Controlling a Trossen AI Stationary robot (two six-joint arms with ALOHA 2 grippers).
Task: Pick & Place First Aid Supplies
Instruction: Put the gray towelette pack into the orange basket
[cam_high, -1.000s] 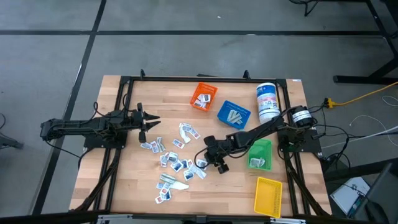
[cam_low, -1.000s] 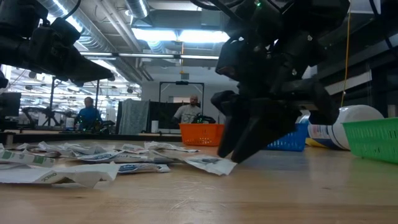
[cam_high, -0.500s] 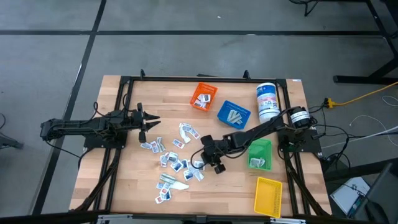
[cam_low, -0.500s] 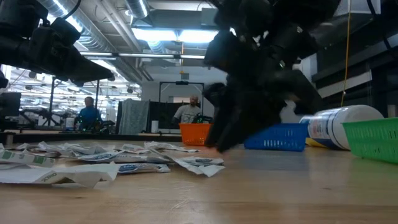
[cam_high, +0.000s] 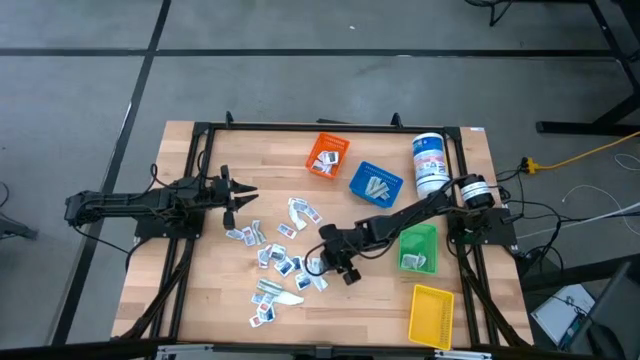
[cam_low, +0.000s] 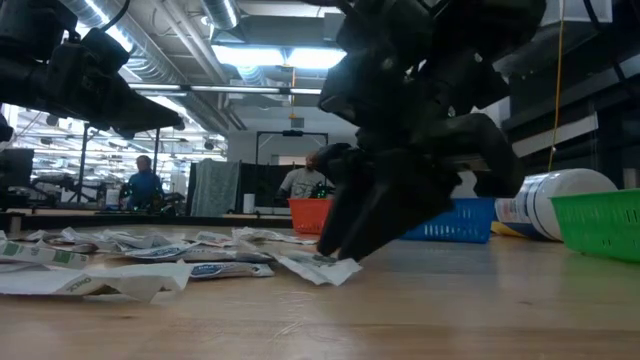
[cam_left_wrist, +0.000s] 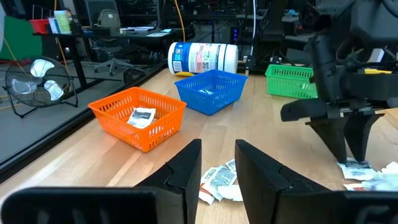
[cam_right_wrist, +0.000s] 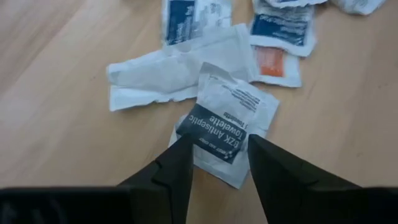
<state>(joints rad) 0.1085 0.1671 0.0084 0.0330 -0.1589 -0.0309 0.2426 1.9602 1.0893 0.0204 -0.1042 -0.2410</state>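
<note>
I've got the right gripper low over the scatter of small flat white paper packets in the middle of the wooden table, fingers spread, straddling one white antiseptic towelette packet with a dark label. It looks feather-light, limp and thin, lying flat, so I expect it to slide or buckle; I'd pinch across its raised far edge, where it overlaps a crumpled packet. Compared with a second ago, my gripper has shifted left, further over the pile's right edge. The left gripper waits, fingers apart, at the left side.
</note>
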